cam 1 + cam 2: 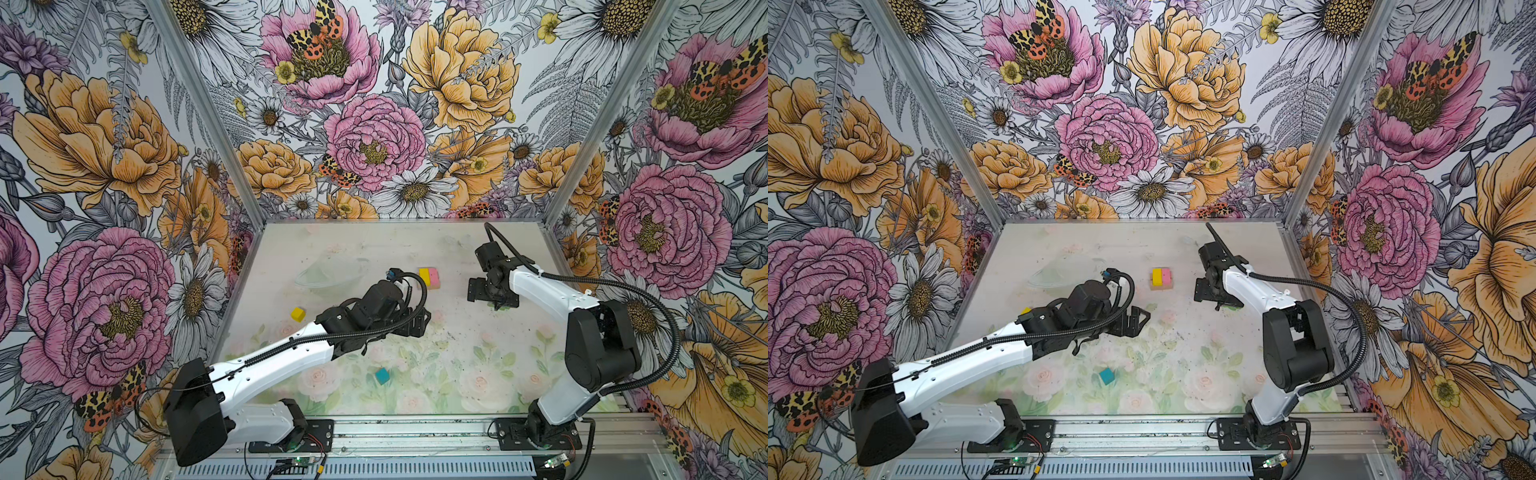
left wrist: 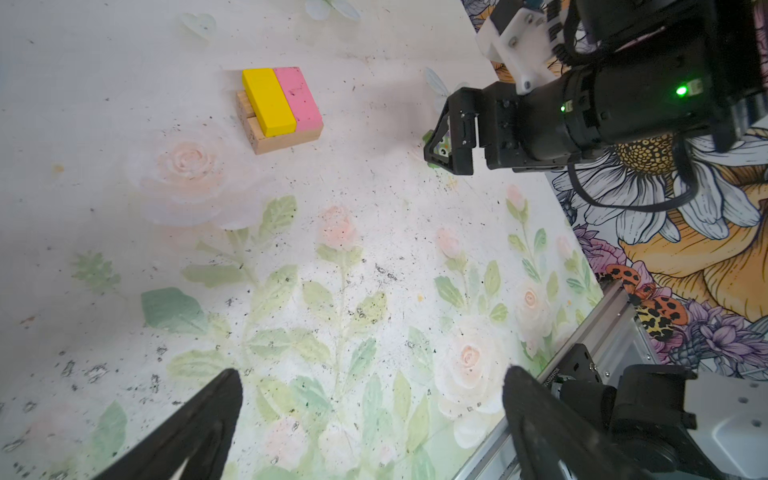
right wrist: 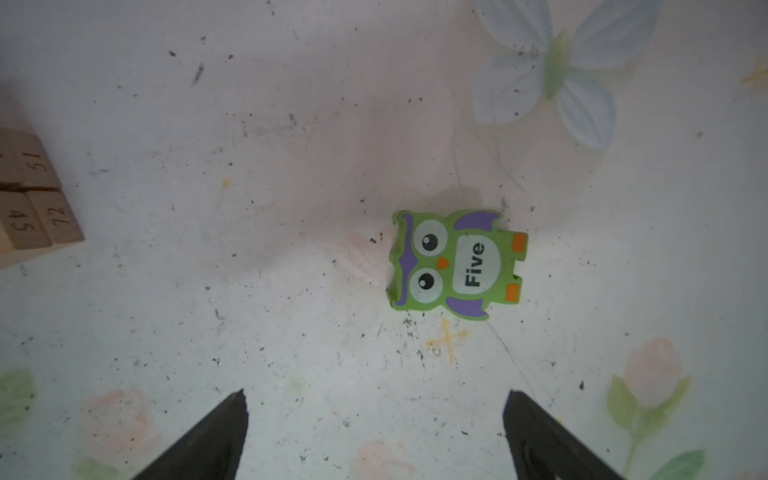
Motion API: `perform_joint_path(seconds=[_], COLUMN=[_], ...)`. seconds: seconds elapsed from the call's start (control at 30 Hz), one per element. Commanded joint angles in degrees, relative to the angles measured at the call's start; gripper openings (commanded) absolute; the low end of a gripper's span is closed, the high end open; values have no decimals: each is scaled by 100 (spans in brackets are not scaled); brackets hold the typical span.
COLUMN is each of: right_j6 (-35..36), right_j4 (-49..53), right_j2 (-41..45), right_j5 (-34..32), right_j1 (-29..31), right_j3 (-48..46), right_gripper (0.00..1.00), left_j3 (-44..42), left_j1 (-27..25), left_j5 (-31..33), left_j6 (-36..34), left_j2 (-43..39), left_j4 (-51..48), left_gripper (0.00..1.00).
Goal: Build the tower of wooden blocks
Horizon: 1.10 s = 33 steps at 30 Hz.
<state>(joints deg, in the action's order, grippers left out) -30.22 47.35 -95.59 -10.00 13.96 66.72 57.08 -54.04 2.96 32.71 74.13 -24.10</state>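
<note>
I can read the word "Five" on the white tummy of the little green owl. The ends of three tan wood blocks have numbers on them: 51 (or maybe 15), 45 and 72.

On the table the wood block tower stands near the middle, toward the back wall. It is low: in both top views the left bar and the right bar lie side by side on top, touching, and both rest on the planks below them. The left cube lies well to the left of the tower and nearer the front. The front cube lies still nearer the front edge, about the middle. The owl figure lies flat to the right of the tower, apart from it, below the right gripper. The left gripper hangs between the tower and the front cube.
</note>
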Motion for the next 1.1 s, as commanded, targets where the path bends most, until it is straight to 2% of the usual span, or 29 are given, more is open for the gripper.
perform_joint_path(seconds=[0.0,0.23,0.43,0.73,1.07], right_j6=[-71,44,135,172,256], right_j4=[-396,-588,-732,-902,-895], right_j2=[242,279,-35,-437,-917], right_j5=[159,333,531,783,728], right_j1=[-216,-658,-942,-1079,-1154], right_j3=[-211,-400,-355,-226,83], right_gripper=[98,97,98,97,94], left_j3=[438,1064,1327,1428,1177], left_j1=[-145,-281,-326,-229,70], left_j5=[171,40,-66,-177,-388], left_j6=[-82,-246,-342,-458,-485], left_j2=[347,1097,1396,1494,1337], left_j4=[178,192,207,206,357], left_gripper=[99,99,99,99,99])
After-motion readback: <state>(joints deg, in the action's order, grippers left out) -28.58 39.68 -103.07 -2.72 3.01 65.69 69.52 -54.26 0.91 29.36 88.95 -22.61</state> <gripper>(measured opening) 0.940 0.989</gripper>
